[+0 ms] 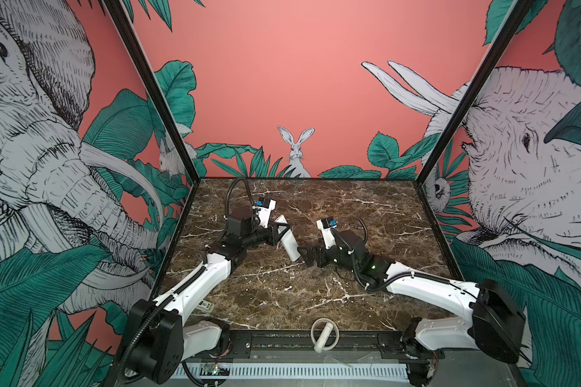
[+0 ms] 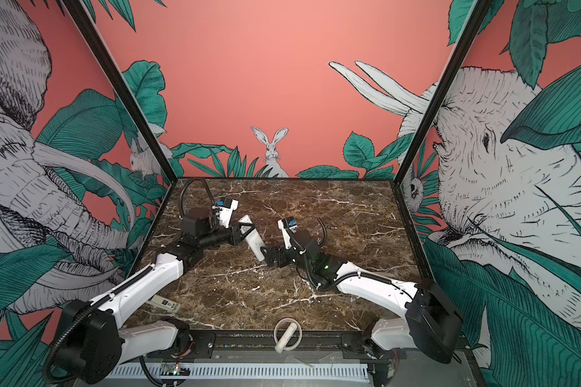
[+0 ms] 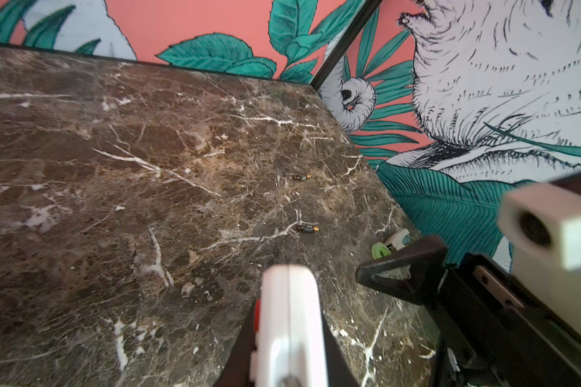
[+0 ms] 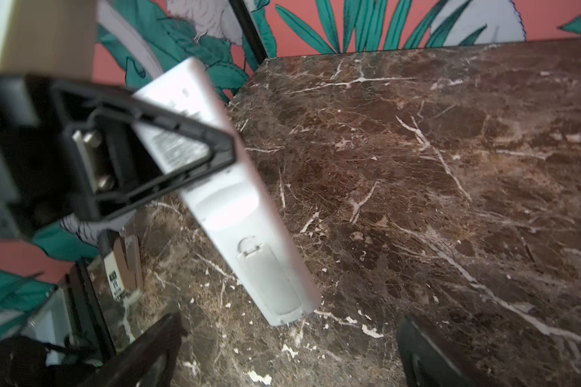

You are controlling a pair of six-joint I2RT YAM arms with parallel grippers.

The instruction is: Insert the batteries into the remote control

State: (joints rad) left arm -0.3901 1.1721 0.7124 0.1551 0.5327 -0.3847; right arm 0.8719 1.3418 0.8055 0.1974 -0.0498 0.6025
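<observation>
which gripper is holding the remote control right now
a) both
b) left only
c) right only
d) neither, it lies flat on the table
b: the left gripper is shut on the remote control, held tilted, while the right gripper stands open at its lower end, fingers clear of it.

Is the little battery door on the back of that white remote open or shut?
Shut: in the right wrist view the battery cover sits flush in the back of the remote control.

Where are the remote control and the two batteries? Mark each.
remote control [image 4: 235, 207]: right wrist view, middle of its back.
battery nearer the remote [image 3: 305, 229]: left wrist view, dark body.
farther battery [image 3: 299, 177]: left wrist view, dark body.
</observation>
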